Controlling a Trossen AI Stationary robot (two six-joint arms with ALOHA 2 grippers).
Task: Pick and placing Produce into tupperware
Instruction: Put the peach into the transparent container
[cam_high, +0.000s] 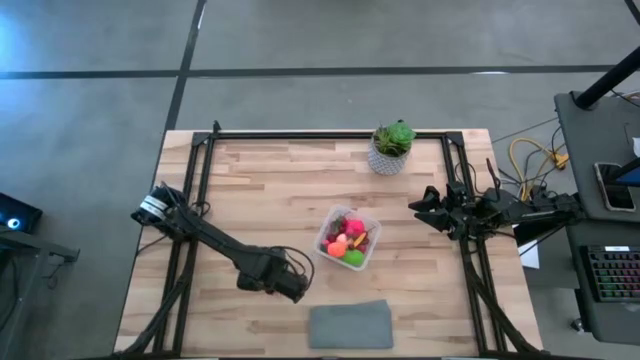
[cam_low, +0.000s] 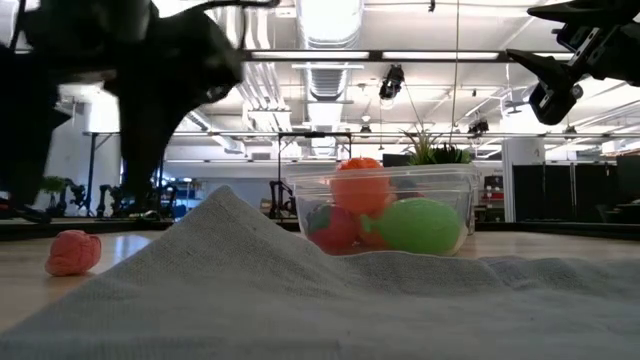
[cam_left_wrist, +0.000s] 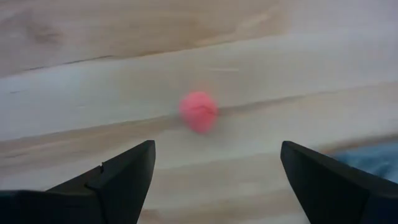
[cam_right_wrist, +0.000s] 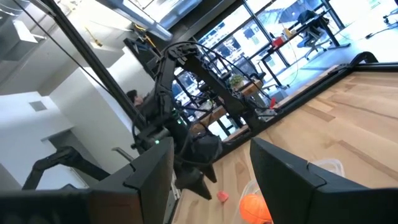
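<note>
A small pink-red piece of produce (cam_left_wrist: 198, 112) lies alone on the wooden table, left of the grey cloth in the low view (cam_low: 73, 252). My left gripper (cam_left_wrist: 216, 149) hangs above it, pointing down, open, its fingers apart on either side and clear of it. The left gripper (cam_high: 297, 291) hides the piece in the high view. The clear tupperware (cam_high: 350, 238) stands mid-table with several pieces of produce (cam_low: 415, 225) inside, green, orange and red. My right gripper (cam_high: 425, 205) waits open at the table's right edge, raised.
A grey cloth (cam_high: 350, 325) lies at the near edge, just right of the left gripper and in front of the tub. A potted green plant (cam_high: 392, 148) stands at the far edge. Black frame rails (cam_high: 330, 136) run along the table's sides and back.
</note>
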